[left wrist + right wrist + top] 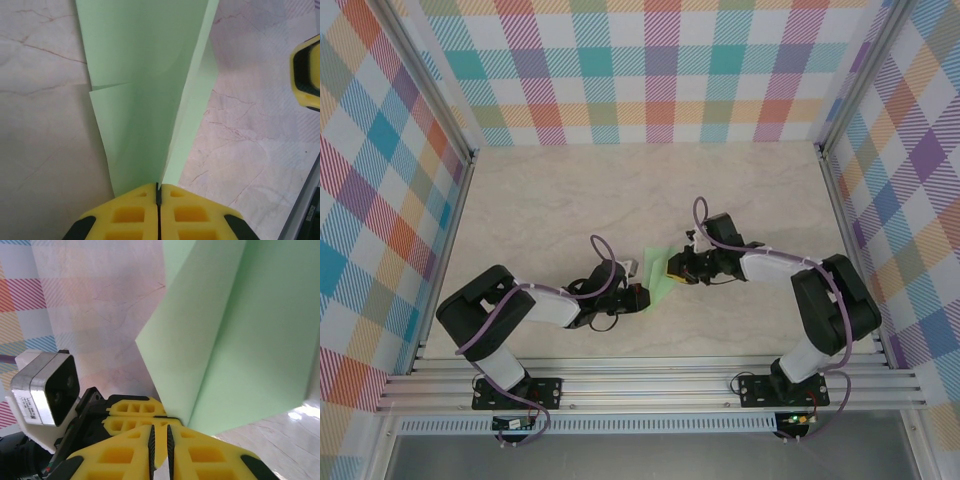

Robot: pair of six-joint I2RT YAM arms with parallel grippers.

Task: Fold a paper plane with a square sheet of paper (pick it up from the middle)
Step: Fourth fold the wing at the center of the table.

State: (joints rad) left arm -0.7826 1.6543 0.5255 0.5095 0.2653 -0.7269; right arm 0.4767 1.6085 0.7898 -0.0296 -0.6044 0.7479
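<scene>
The pale-green paper is folded along a centre crease into a narrow shape, between the two arms at mid-table. My left gripper is shut on its near end; in the left wrist view the yellow fingertips pinch the crease and the folded paper runs away from them, one flap standing up. My right gripper sits just right of the paper. Its jaws stand a narrow gap apart with no paper between them. The paper rises just beyond them, and the left gripper's fingers lie crosswise behind.
The marble-look tabletop is bare around the paper. Checked walls close off the back and both sides. An aluminium rail runs along the near edge. The right gripper's yellow finger shows to the right of the paper.
</scene>
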